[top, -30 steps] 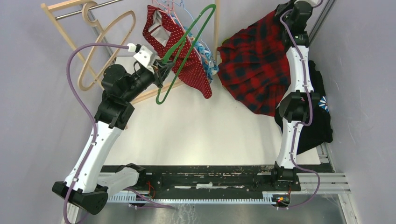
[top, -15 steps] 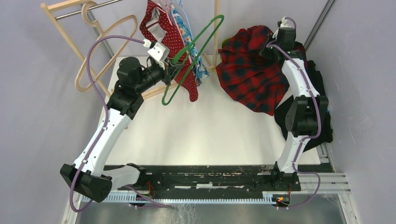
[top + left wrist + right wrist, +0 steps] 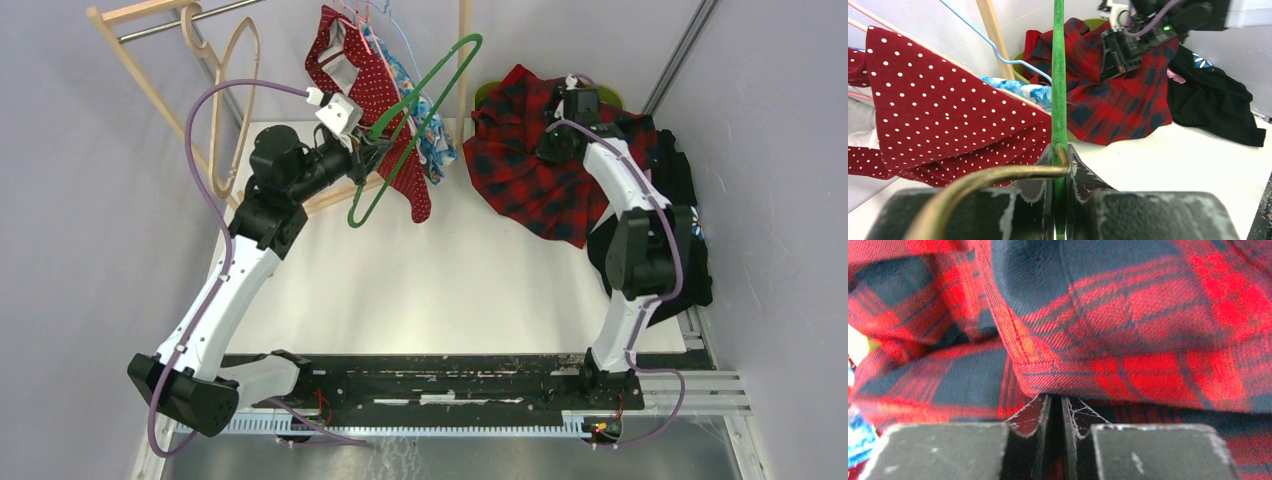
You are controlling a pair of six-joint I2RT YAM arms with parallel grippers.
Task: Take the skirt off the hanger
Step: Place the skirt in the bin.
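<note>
The red plaid skirt (image 3: 525,175) lies in a loose heap at the far right of the bench (image 3: 430,290), well apart from the green hanger (image 3: 1058,75). Its far part is draped over a yellow-green tub (image 3: 488,93), whose rim shows on either side of the cloth. What the tub holds under the skirt is hidden.

The right tool (image 3: 1054,410) is down on the heap with its jaws a narrow slit apart. A hem of the plaid sits right at the tips, and I cannot tell whether any cloth is pinched between them.

The left tool (image 3: 1059,165) is clamped on the green hanger and holds it up in the air, tilted, over the bench, just left of its middle.

Just behind the hanger, a red polka-dot garment (image 3: 943,115) and a blue flowered garment (image 3: 1020,90) hang from the wooden rack (image 3: 130,60). A black garment (image 3: 1218,105) lies crumpled at the bench's right edge, beside the skirt.
</note>
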